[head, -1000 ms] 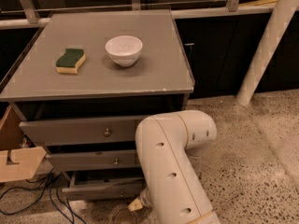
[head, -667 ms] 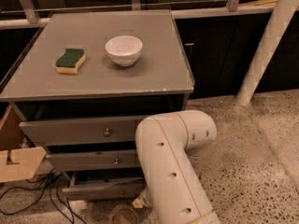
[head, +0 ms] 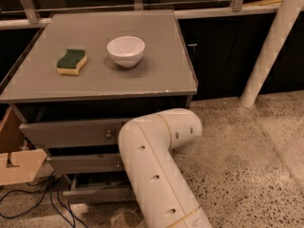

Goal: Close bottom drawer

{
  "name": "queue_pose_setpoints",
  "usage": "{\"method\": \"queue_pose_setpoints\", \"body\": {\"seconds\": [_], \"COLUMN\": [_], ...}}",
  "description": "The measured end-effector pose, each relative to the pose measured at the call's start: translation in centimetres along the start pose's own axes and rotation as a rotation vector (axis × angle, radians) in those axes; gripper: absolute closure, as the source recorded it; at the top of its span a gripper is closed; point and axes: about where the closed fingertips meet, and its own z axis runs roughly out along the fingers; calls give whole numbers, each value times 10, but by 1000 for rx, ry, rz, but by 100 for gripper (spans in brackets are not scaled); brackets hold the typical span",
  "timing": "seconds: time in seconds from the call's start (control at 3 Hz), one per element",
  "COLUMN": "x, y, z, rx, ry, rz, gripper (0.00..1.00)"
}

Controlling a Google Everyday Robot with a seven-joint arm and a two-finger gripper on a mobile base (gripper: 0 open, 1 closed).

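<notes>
The bottom drawer (head: 95, 194) is the lowest and slimmest of three grey drawers in the grey cabinet (head: 28, 91). It stands pulled out a little, past the fronts above it. My white arm (head: 156, 175) comes up from the lower edge and covers the drawer's right end. My gripper (head: 125, 218) shows only as a dim shape low at the arm's left side, just in front of the bottom drawer, mostly hidden by the arm.
A green and yellow sponge (head: 71, 61) and a white bowl (head: 126, 51) sit on the cabinet top. The two upper drawers have knobs (head: 109, 134). A wooden piece (head: 19, 165) and cables (head: 42, 196) lie to the left. A white post (head: 270, 46) stands at the right on speckled floor.
The pale tip seen at the arm's lower left has dropped almost out of sight behind the arm. The bottom drawer has not visibly moved.
</notes>
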Motion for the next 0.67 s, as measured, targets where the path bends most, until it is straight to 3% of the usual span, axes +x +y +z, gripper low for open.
{"method": "queue_pose_setpoints", "body": {"seconds": [0.67], "x": [-20], "y": [-5], "z": [23], "rx": [69], "ry": [-16], "rz": [-5], "gripper": [100]}}
